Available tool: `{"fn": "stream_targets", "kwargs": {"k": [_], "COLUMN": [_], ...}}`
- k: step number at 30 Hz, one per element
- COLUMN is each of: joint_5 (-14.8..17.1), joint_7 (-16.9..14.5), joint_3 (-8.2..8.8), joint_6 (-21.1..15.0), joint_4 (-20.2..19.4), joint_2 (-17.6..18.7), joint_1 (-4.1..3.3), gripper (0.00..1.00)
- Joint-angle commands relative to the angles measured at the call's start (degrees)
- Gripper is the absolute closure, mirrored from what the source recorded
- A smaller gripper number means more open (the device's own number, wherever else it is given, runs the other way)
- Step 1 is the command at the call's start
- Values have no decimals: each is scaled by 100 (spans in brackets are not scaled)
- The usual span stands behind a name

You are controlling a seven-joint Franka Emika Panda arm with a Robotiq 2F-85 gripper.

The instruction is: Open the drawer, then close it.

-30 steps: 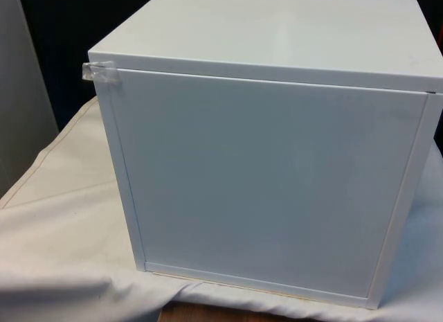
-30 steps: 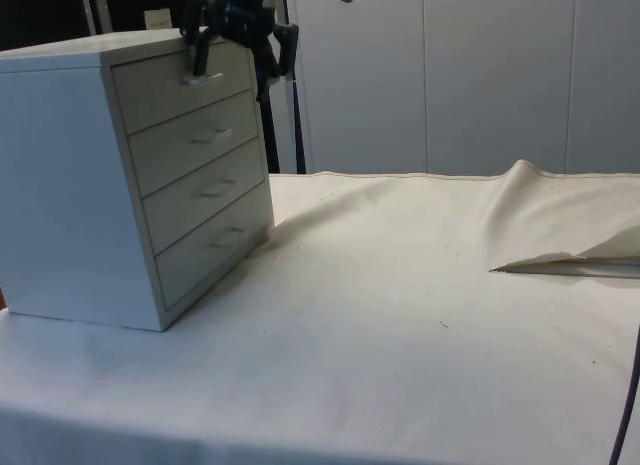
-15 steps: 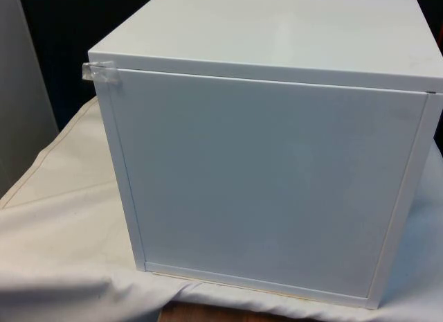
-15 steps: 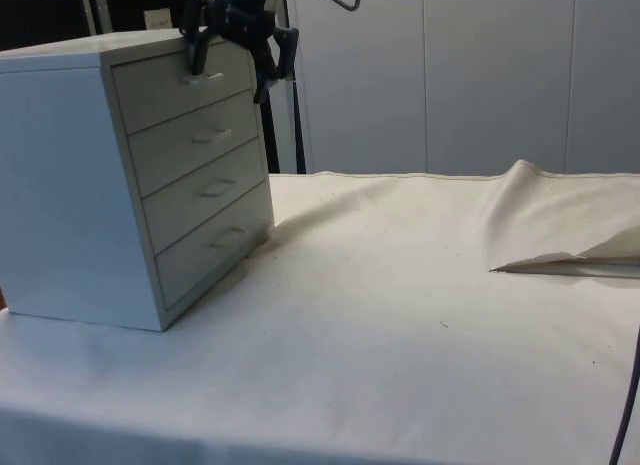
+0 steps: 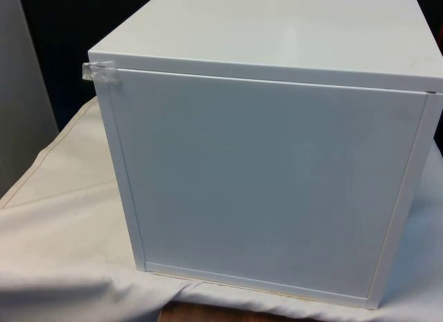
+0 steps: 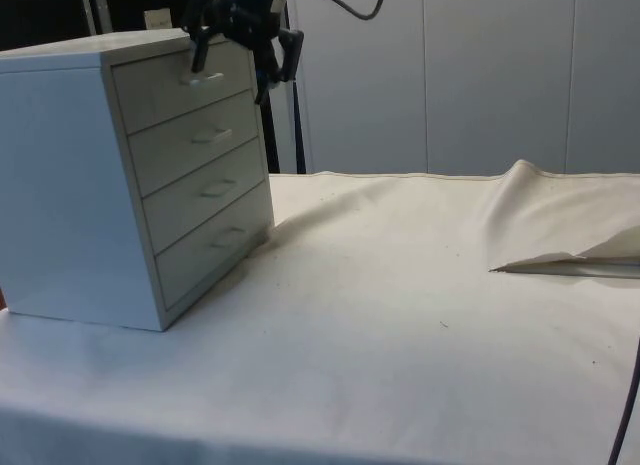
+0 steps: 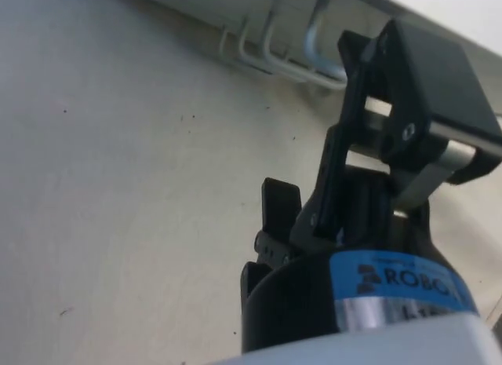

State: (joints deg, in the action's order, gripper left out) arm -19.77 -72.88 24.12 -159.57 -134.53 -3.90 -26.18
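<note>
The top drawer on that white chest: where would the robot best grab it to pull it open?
Probably by the small bar handle on the top drawer. It stands proud of the flat front, so the gripper, already near it, can come straight at the chest of drawers from its drawer side.

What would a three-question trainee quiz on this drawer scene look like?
1. True or false: the white chest of four drawers has a drawer pulled out.
2. Which drawer's handle is the black claw nearest? A top, B second, C bottom.
3. Fill in: the chest stands on a white ____.

Key: 1 false, all four fronts sit flush. 2 A, the top drawer's handle. 3 cloth.
</note>
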Motion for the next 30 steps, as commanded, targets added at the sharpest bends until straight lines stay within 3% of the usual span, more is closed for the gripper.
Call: {"fn": "stream_targets", "kwargs": {"k": [1,2,5,7,8,9,17,18,19,24,25,27,28,30], "joint_5": [-29,-275,-344,-344,-120,-344,-304,-120,-304,-258,-258,-246,-120,-246], "joint_7": [23,189,286,321,166,332,367,241,367,350,350,344,264,344], "joint_3": [0,11,23,34,17,40,57,40,57,52,52,52,40,52], "joint_6": [-29,-183,-315,-378,-269,-395,-458,-378,-453,-435,-435,-435,-378,-435], "joint_4": [-11,11,-23,-23,-86,-23,-46,-86,-46,-69,-69,-74,-86,-74], "joint_2": [11,74,109,138,74,143,138,103,138,115,115,109,103,109], "joint_1": [0,69,80,80,11,80,69,11,69,57,52,52,11,52], "gripper": [0,0,0,0,0,0,0,0,0,1,5,25,30,35]}}
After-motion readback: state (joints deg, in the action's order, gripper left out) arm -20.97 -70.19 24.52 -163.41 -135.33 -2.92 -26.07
